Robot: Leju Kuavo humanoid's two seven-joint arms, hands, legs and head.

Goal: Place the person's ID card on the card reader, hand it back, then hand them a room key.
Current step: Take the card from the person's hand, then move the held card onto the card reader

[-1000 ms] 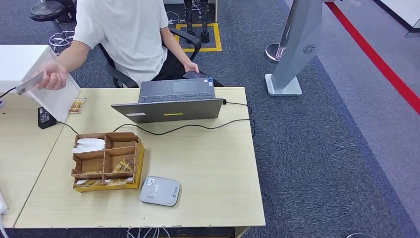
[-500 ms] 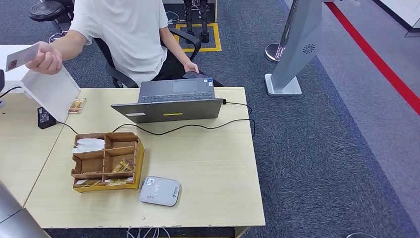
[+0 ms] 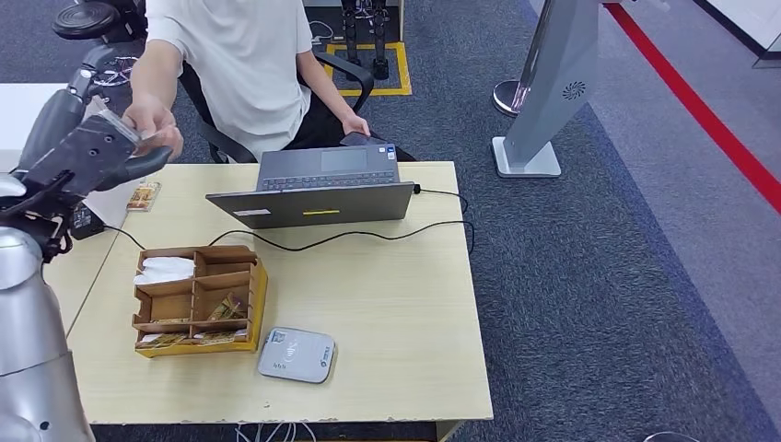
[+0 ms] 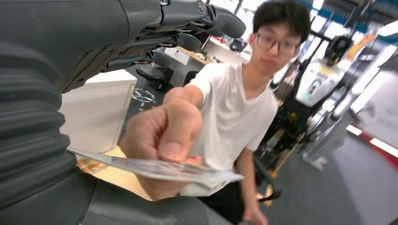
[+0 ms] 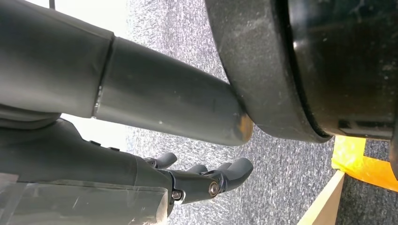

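Reaching left hand [image 3: 97, 152], fingers apart, nothing held | person's hand [image 3: 152, 124] holds ID card [image 4: 155, 166] | wooden box [image 3: 198, 299] holds white paper, packets | right hand [image 5: 206, 180] empty, fingers apart

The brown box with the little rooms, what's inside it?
The wooden organizer holds white folded paper in one far compartment and small yellowish packets in nearer ones. Its walls hide some compartment floors.
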